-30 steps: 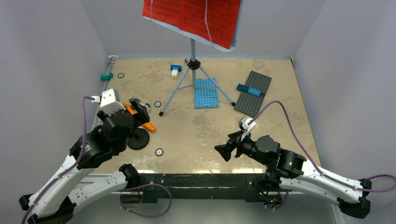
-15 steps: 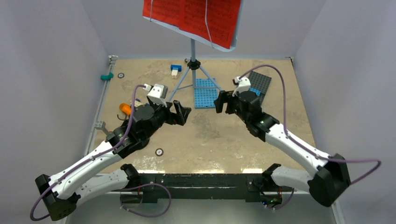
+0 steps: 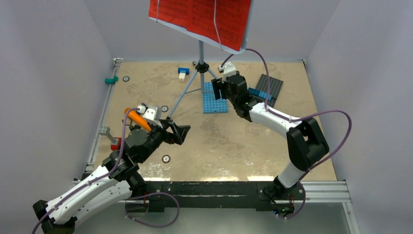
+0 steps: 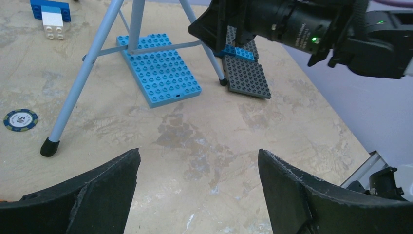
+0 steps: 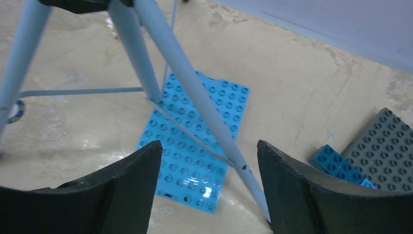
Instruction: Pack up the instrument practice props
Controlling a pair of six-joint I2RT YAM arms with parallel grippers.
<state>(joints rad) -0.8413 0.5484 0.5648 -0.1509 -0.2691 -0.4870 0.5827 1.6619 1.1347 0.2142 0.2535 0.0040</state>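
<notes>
Both jaws apart | L arm (image 3: 92,183) raised | R arm (image 3: 272,119) at music stand (image 3: 200,48)

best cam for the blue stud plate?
Left wrist: blue stud plate whole, only a thin brace across it. Right wrist: closer, but a tripod leg cuts across. Top external: small, partly hidden.

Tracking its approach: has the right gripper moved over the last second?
Yes. The right gripper moved from the near edge to the music stand legs over the blue plate.

One music stand (image 3: 200,51), one microphone (image 3: 136,118), two studded plates (image 3: 214,105), three round tokens (image 3: 166,158).
</notes>
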